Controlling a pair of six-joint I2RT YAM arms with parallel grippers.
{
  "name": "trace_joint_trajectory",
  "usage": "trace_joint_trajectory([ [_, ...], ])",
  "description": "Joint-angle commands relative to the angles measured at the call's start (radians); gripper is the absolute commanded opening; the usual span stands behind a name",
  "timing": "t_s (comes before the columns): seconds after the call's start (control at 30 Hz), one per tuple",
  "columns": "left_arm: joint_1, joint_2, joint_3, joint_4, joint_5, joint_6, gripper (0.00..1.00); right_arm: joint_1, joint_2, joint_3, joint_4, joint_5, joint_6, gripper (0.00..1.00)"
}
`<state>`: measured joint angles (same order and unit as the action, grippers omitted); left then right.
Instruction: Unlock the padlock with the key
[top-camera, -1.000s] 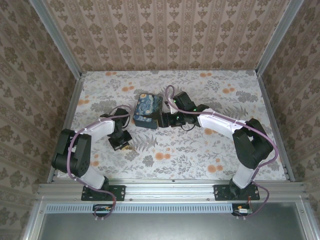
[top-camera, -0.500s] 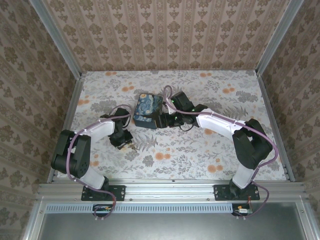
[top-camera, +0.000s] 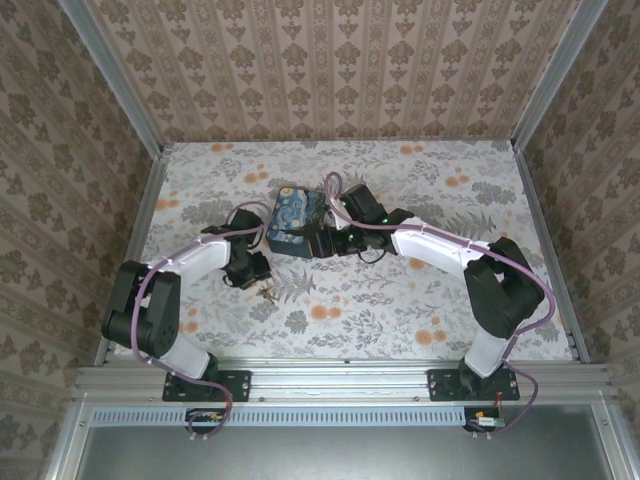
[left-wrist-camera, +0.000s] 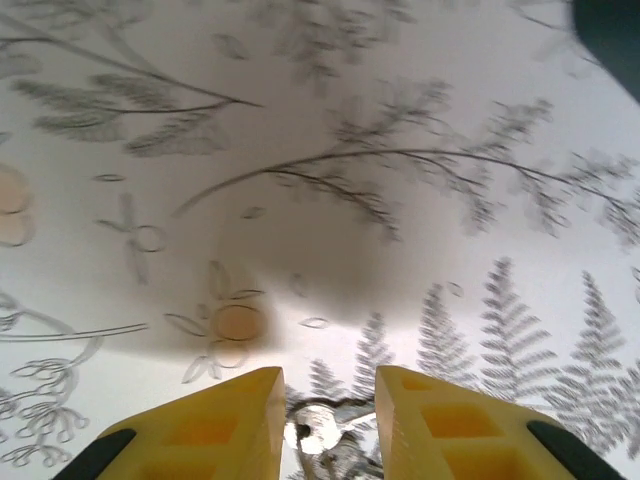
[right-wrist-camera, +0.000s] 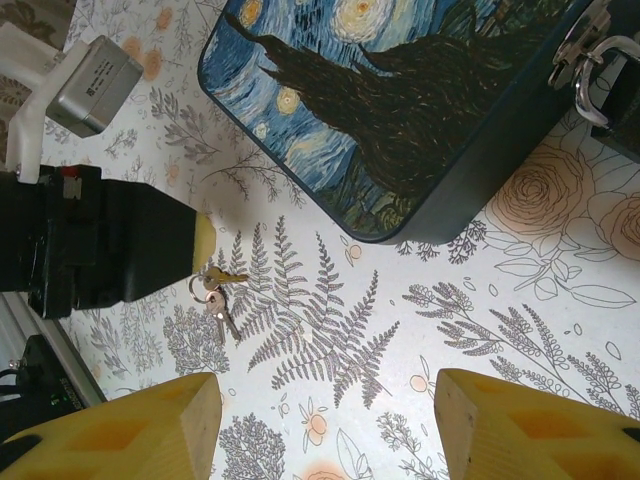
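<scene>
Two tools open: left tool (left-wrist-camera: 328, 400) narrowly astride keys (left-wrist-camera: 315, 436), right tool (right-wrist-camera: 325, 400) wide by painted case (right-wrist-camera: 400, 110).

1. The box (top-camera: 295, 222) sits on the table (top-camera: 430, 300), left of its centre.
2. The keys (top-camera: 266, 293) lie flat on the table, nearer the arm bases than the box and off its left near corner, apart from it.
3. The left gripper (left-wrist-camera: 330, 425) stands at the keys, with the key ring in the gap between its fingers.
4. The right gripper (right-wrist-camera: 320, 425) is just beside the box's right near corner.
5. What seems to be the padlock (right-wrist-camera: 592, 80) hangs at the box's edge on that same side.
</scene>
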<state>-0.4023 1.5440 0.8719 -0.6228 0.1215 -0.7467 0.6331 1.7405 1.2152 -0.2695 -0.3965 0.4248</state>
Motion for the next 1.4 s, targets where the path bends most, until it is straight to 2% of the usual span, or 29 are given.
trace_joint_trajectory([
  [0.0, -0.037, 0.039, 0.05, -0.026, 0.023, 0.17, 0.28, 0.008, 0.022, 0.023, -0.021, 0.019, -0.009, 0.59],
  [0.2, -0.143, 0.112, 0.144, -0.143, -0.136, 0.338, 0.25, 0.008, 0.013, 0.026, -0.035, 0.027, -0.016, 0.59],
  [0.4, -0.209, 0.145, 0.152, -0.183, -0.279, 0.403, 0.27, 0.007, 0.012, 0.026, -0.038, 0.034, -0.017, 0.59],
  [0.5, -0.213, 0.142, 0.131, -0.182, -0.306, 0.419, 0.29, 0.005, 0.006, 0.022, -0.037, 0.049, -0.012, 0.59],
  [0.83, -0.233, 0.128, 0.105, -0.142, -0.235, 0.443, 0.33, -0.086, -0.072, -0.048, -0.004, 0.17, 0.11, 0.6],
  [1.1, -0.243, 0.148, 0.111, -0.142, -0.248, 0.454, 0.35, -0.116, -0.09, -0.074, 0.016, 0.167, 0.136, 0.6],
  [1.37, -0.233, 0.224, 0.114, -0.158, -0.283, 0.431, 0.31, -0.12, -0.107, -0.091, 0.025, 0.166, 0.138, 0.6],
])
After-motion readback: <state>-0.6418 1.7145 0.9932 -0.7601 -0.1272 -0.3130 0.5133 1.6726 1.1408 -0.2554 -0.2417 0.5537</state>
